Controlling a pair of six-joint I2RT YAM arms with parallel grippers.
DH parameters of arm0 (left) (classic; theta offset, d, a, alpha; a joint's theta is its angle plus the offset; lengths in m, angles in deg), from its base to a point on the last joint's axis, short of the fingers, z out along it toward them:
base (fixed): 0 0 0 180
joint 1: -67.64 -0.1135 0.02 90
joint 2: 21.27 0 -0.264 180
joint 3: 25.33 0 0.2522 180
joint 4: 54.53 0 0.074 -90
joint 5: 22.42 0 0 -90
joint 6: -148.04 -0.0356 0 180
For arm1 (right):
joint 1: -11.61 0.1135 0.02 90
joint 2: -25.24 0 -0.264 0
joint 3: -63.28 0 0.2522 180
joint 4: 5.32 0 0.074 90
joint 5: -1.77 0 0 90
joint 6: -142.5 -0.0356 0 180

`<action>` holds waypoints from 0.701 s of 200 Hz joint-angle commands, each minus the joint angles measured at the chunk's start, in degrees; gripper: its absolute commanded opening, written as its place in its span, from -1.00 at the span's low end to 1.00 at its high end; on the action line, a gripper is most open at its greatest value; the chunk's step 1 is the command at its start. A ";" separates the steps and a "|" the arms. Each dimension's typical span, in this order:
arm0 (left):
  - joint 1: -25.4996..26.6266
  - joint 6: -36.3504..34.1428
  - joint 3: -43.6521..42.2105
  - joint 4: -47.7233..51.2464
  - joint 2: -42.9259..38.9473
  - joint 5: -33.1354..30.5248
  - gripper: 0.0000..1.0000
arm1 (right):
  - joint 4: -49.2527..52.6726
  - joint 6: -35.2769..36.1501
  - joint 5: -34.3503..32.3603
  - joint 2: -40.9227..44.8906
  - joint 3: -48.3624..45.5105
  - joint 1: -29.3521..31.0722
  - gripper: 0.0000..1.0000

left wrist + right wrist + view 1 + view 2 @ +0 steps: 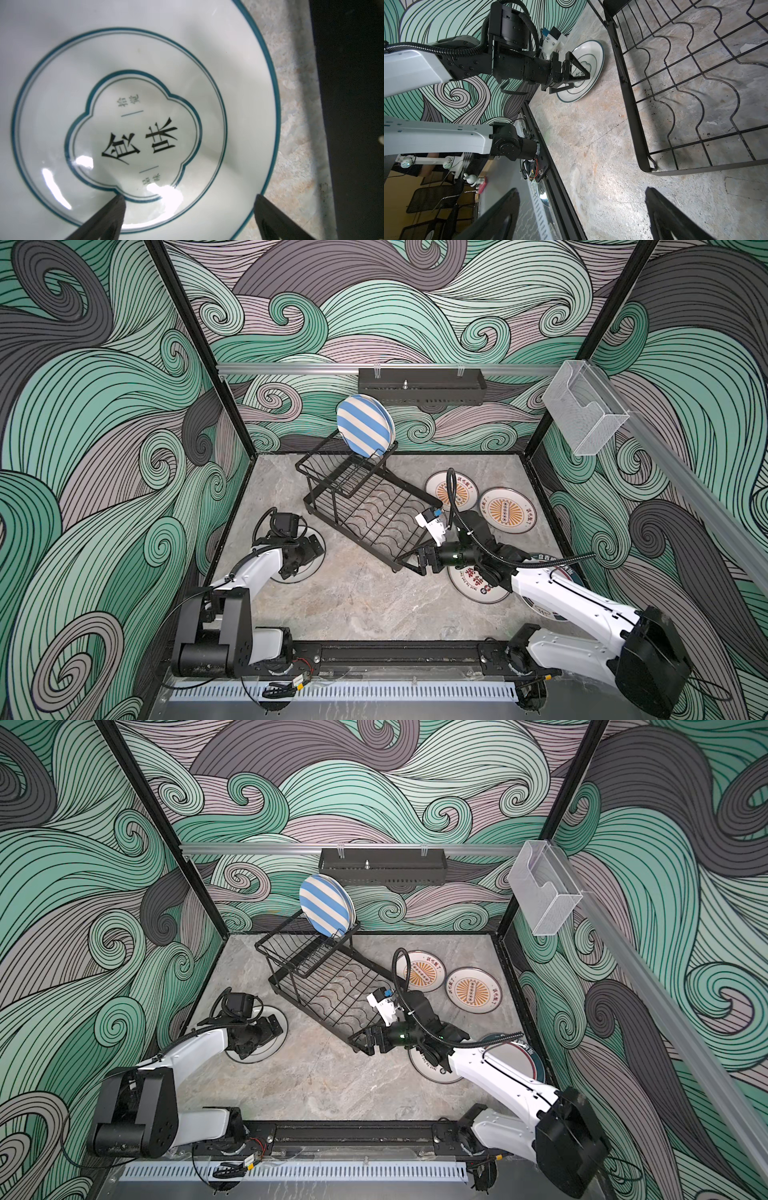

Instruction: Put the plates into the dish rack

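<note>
The black wire dish rack (365,510) (328,986) sits askew mid-table. A blue-and-cream striped plate (365,425) stands on edge in its raised tier. My left gripper (311,549) (190,198) hangs open over a white teal-rimmed plate (145,104) (296,576) lying flat at the left; one finger is above the plate's inside, the other at its rim. My right gripper (419,562) (581,191) is open and empty beside the rack's near corner (648,166). Flat on the right lie two orange sunburst plates (451,491) (507,510) and a red-black character plate (478,585).
Another teal-rimmed plate (515,1056) lies partly under the right arm. A black perforated tray (422,385) hangs on the back rail, and a white wire-mesh box (584,414) on the right rail. A black base rail (395,653) runs along the table's front edge.
</note>
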State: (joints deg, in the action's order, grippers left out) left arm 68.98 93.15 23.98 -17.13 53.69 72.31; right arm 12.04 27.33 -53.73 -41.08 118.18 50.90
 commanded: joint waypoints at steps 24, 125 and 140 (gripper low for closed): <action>0.59 1.39 -4.58 -0.71 -2.81 3.82 0.97 | -1.93 -0.18 -0.95 -2.32 1.61 0.52 0.87; 6.63 10.32 -13.32 0.09 -12.49 10.84 0.97 | -8.63 -4.00 -2.21 -11.48 3.70 3.97 0.84; 8.19 11.99 -14.94 0.44 -14.61 11.04 0.97 | -8.84 -4.40 -2.73 -13.18 4.78 5.25 0.84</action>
State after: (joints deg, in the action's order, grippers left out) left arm 74.77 100.10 13.03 -23.67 40.45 80.12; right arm 6.33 24.31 -55.18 -52.49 120.15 54.46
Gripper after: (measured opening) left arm 0.986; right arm 0.922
